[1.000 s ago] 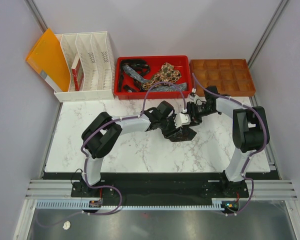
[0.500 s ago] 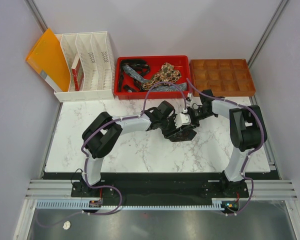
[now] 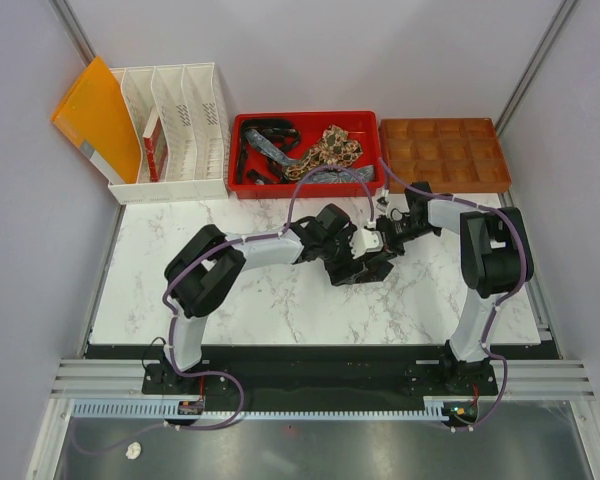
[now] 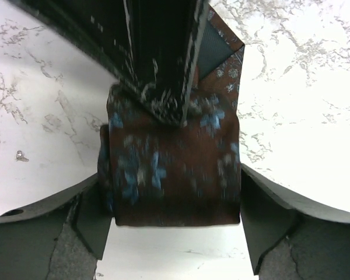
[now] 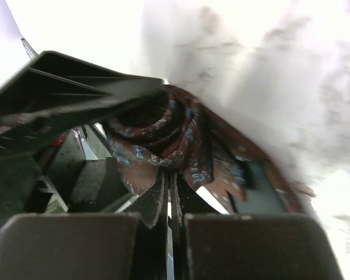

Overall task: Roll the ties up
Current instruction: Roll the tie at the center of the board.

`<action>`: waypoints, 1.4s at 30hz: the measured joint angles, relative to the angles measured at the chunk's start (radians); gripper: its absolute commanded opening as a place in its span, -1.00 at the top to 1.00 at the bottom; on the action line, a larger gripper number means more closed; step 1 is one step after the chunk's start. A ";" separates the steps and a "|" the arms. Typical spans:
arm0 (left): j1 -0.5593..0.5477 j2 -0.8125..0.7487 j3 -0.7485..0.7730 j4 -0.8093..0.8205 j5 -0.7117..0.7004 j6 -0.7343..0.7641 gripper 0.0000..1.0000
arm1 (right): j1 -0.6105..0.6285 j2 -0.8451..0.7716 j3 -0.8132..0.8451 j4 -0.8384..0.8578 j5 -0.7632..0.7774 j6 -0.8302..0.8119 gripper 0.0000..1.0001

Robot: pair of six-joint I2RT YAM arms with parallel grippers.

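Where both sets of jaws meet over the table [image 3: 280, 300], one tie [image 4: 169, 175] sits rolled up: brown fabric with a blue flower pattern. Left jaws are open and spread wide, with the roll resting on the table between them. The left finger pads [image 4: 90, 224] are just beside the roll's sides; contact unclear. The tie's pointed end [image 4: 221, 58] sticks out past the roll on the side away from the left jaws, flat on the marble, dark lining showing.

Right jaws are closed, fingers [image 5: 154, 213] pressed together with only a thin slit between. Their tips are right at the roll's spiral end, with fabric folds on either side. Can't tell if a layer is nipped between them. In the left wrist view the right fingers come in from above and overlap the roll's top.

Left arm [image 3: 270, 247] and right arm [image 3: 450, 212] both reach inward, wrists close together. The other ties [image 3: 330, 148] lie loose in a red bin [image 3: 242, 150] beyond both jaws, well apart from the roll: dark, blue patterned, one tan speckled. Right wrist view is blurred.
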 measured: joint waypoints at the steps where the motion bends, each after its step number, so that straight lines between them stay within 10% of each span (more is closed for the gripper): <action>1: 0.000 -0.003 -0.003 0.000 0.000 0.000 -0.78 | -0.006 0.005 0.000 -0.005 0.001 -0.004 1.00; 33: -0.010 -0.025 -0.042 0.211 0.084 0.018 -0.99 | 0.004 0.042 0.080 -0.140 0.220 -0.130 1.00; 42: -0.023 0.008 -0.024 0.201 0.092 0.057 -0.19 | 0.022 0.067 0.107 -0.163 0.206 -0.134 1.00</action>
